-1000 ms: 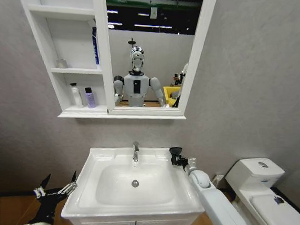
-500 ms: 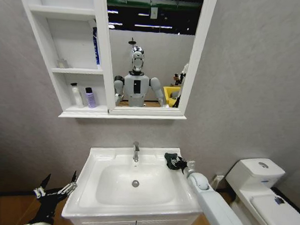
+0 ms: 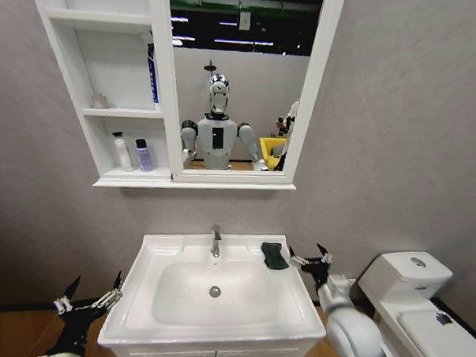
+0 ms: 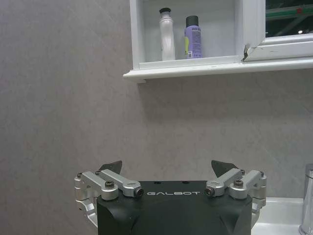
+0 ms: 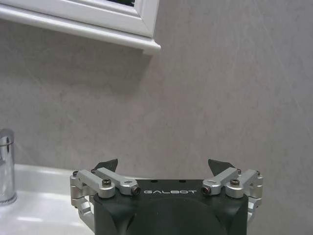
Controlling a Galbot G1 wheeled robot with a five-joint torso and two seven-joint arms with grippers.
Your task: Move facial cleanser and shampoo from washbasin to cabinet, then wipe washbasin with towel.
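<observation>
**Washbasin station: towel on rim, both arms clear**

- Washbasin [image 3: 152,250]: white, rectangular, chrome tap [image 3: 215,241] at the back centre, round drain [image 3: 215,290] in the bowl.
- Towel [image 3: 275,255]: dark folded pad lying flat on the back right part of the basin rim, to the right of the tap, touching no end effector.
- Right end effector [image 3: 308,257]: just beside the towel, off the basin's right edge, fingers spread apart and holding nothing.
- Left end effector [image 3: 91,296]: low beside the basin's front left corner, fingers apart, holding nothing.
- Cabinet [image 3: 167,88]: wall-hung above the basin, shelf column left of the mirror. Bottom niche holds a white bottle [image 3: 122,151] and a purple bottle [image 3: 143,155] side by side, upright; whether they touch is hard to say. The middle shelf carries a small pale item [image 3: 98,101], too indistinct to identify.
- Toilet [image 3: 411,285]: white, right of the basin.
</observation>
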